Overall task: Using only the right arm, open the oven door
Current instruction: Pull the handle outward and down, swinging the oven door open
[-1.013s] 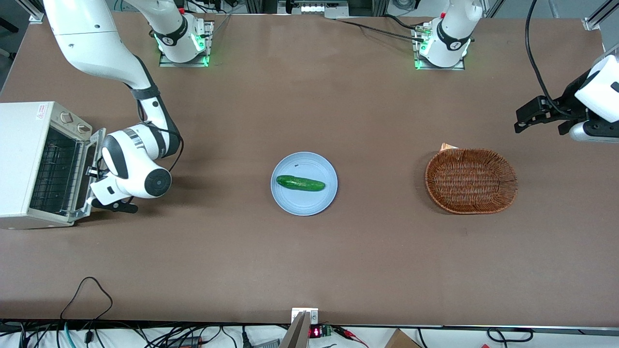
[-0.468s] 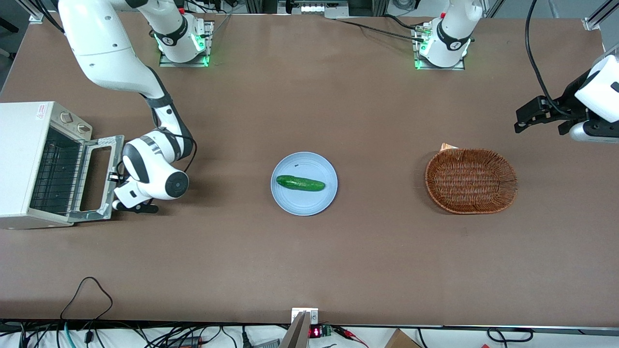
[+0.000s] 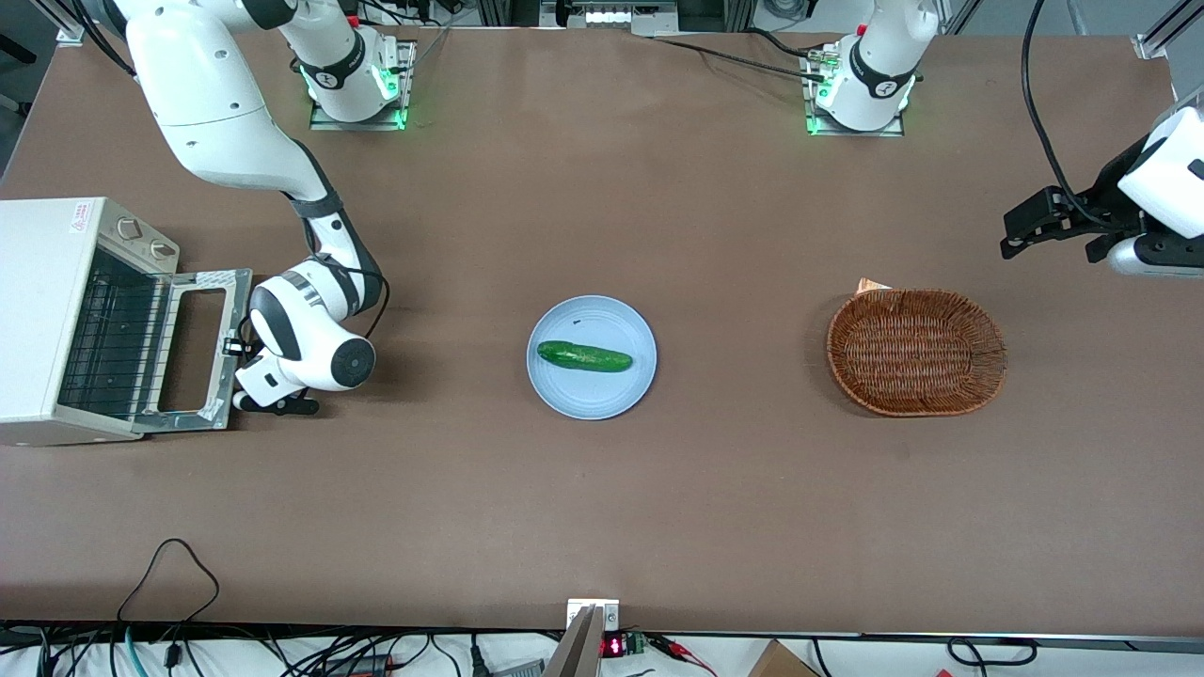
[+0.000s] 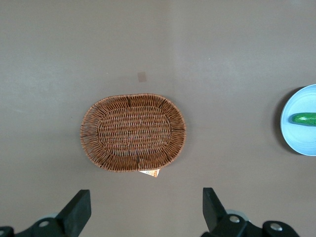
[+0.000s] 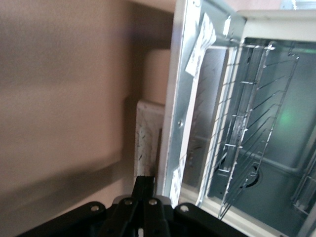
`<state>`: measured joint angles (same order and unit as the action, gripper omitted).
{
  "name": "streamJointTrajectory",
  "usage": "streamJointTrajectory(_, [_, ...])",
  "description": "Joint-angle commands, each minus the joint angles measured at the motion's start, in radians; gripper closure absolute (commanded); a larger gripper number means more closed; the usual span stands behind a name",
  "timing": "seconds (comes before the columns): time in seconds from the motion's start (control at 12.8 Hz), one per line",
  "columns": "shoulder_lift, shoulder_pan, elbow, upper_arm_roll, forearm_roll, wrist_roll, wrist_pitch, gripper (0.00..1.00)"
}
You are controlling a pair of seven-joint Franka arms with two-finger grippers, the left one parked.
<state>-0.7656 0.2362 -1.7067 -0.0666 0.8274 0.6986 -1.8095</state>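
Note:
The white toaster oven stands at the working arm's end of the table. Its oven door hangs swung down, close to flat, with the wire rack showing inside. The right arm bends low beside the door's free edge. My gripper sits at that edge, where the silver bar handle runs under the door frame. In the right wrist view the gripper has its two fingers pressed together, tips against the handle and the door's edge, with nothing seen between them.
A blue plate with a cucumber lies mid-table. A wicker basket sits toward the parked arm's end, with a small card under its rim. A black cable loop lies near the table's front edge.
The oven door has swung from about halfway open down to nearly flat. The gripper has travelled with its free edge away from the oven, toward the plate.

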Motion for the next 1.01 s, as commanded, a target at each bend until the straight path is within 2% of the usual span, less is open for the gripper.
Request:
streamJointTrajectory(0.0, [-0.006, -0.008, -0.005, -0.002, -0.024, -0.010, 0.002, 0.98])
streamJointTrajectory(0.55, [0.014, 0.005, 0.028, -0.001, -0.175, -0.071, 0.010, 0.98])
streamJointTrajectory(0.62, [0.019, 0.002, 0.056, -0.001, -0.223, -0.105, 0.019, 0.98])
streamJointTrajectory(0.78, [0.077, -0.004, 0.085, -0.004, -0.365, -0.222, 0.050, 0.95])
streamJointTrajectory(0.86, [0.104, -0.014, 0.110, -0.009, -0.423, -0.272, 0.079, 0.74])
streamJointTrajectory(0.94, [0.124, -0.021, 0.143, -0.009, -0.488, -0.290, 0.113, 0.01])
